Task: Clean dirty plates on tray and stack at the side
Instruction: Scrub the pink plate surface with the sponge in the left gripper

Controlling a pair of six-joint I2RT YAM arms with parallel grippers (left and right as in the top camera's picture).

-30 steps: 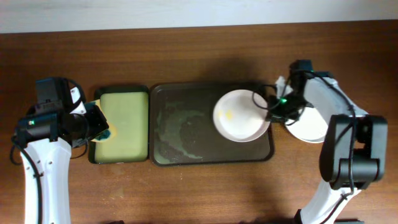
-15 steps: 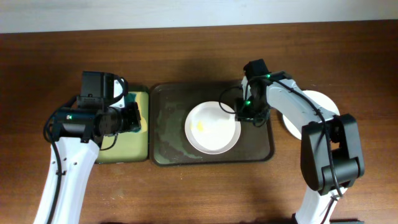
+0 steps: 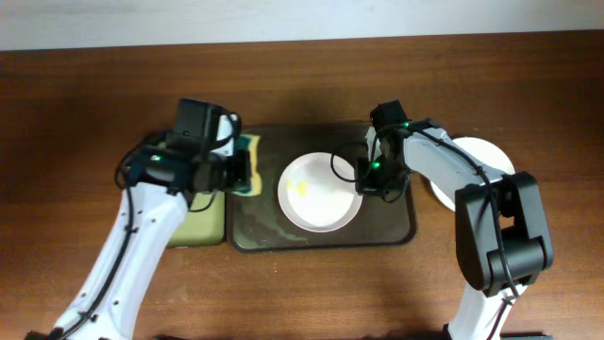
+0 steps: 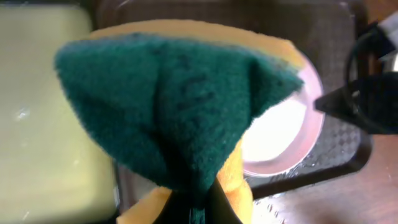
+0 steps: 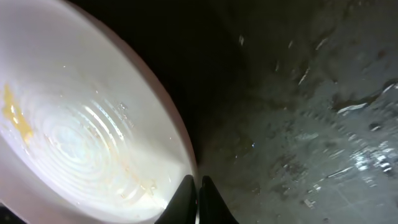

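Since the earlier overhead frames, the left arm has travelled rightward off the narrow tray (image 3: 202, 223) lined yellow-green. Its left gripper (image 3: 235, 168) now sits above the left rim of the large dark tray (image 3: 255, 222). Over the same interval the white plate (image 3: 319, 194) has been shifted from the right end of the large tray to its centre. The right gripper (image 3: 364, 179) has come left with it.

**Left gripper.** The fingers are clenched on a sponge (image 3: 248, 161). In the left wrist view the sponge (image 4: 180, 106) fills most of the frame, with the green scouring face up, the yellow body at its edges, and a fold at the grip point at the bottom centre. The sponge hangs left of the plate. It does not touch the plate.

**Right gripper.** The fingers are closed on the right rim of the white plate. In the right wrist view the two fingertips (image 5: 185, 200) meet at the bottom centre with the plate rim between them.

**White plate.** It sits inside the large tray, at centre frame in the overhead view. A yellow smear (image 3: 300, 187) marks its upper left area. The right wrist view shows the same smear (image 5: 15, 117) at the left edge of the frame, on the ridged inner surface of the plate (image 5: 81, 143).

**Large tray.** Its floor (image 5: 298, 124) is wet, with streaks and droplets visible.

**Side position.** Another white plate (image 3: 483, 153) lies on the table at the right of the large tray, partly covered by the right arm. How many plates lie there cannot be determined.
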